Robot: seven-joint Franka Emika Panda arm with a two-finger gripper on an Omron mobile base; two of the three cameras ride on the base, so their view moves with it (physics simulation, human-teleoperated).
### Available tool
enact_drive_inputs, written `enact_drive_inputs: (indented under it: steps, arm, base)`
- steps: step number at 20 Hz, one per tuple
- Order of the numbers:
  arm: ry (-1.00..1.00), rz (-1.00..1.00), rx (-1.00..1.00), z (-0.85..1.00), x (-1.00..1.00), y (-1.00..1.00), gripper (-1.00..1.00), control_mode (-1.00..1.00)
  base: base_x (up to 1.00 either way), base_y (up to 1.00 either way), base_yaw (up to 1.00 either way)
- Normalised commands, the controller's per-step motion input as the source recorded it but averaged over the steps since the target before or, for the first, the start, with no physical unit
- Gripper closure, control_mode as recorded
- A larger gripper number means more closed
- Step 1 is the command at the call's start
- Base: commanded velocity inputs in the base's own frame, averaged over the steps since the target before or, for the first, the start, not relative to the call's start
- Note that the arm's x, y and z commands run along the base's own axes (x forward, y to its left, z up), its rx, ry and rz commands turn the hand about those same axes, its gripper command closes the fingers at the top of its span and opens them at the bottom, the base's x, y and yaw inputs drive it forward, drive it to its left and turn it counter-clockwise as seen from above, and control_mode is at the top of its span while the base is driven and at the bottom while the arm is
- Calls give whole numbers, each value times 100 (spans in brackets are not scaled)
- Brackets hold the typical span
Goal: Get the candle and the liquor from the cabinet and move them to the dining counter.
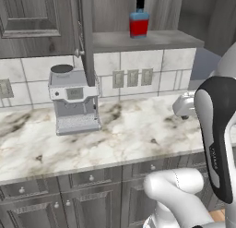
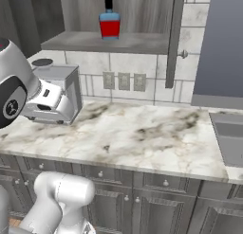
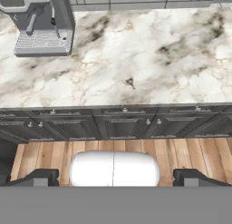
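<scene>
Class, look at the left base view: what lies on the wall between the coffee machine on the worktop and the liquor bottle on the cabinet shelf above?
In the left base view, between the coffee machine and the liquor hangs the open cabinet door, edge-on, then tiled backsplash with wall outlets.

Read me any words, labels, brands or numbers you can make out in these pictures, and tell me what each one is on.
No text can be read.
Robot arm: small lettering on the dark link, too blurred to read.
Coffee machine: front panel, nothing legible.
Liquor: red label, nothing legible.

Liquor (image 1: 138, 23) stands upright in open cabinet (image 1: 138, 39).
</scene>
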Motion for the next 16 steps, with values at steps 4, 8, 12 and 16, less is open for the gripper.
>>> enact_drive_inputs:
  steps: [4, 8, 12, 16]
  arm:
    - [0, 0, 0, 0, 0, 0, -100, 100]
    - [0, 0, 0, 0, 0, 0, -100, 100]
    - [0, 0, 0, 0, 0, 0, -100, 100]
    - [0, 0, 0, 0, 0, 0, -100, 100]
  base:
    - [56, -19, 0]
    - [56, -12, 0]
    - [49, -6, 0]
    - [35, 0, 0]
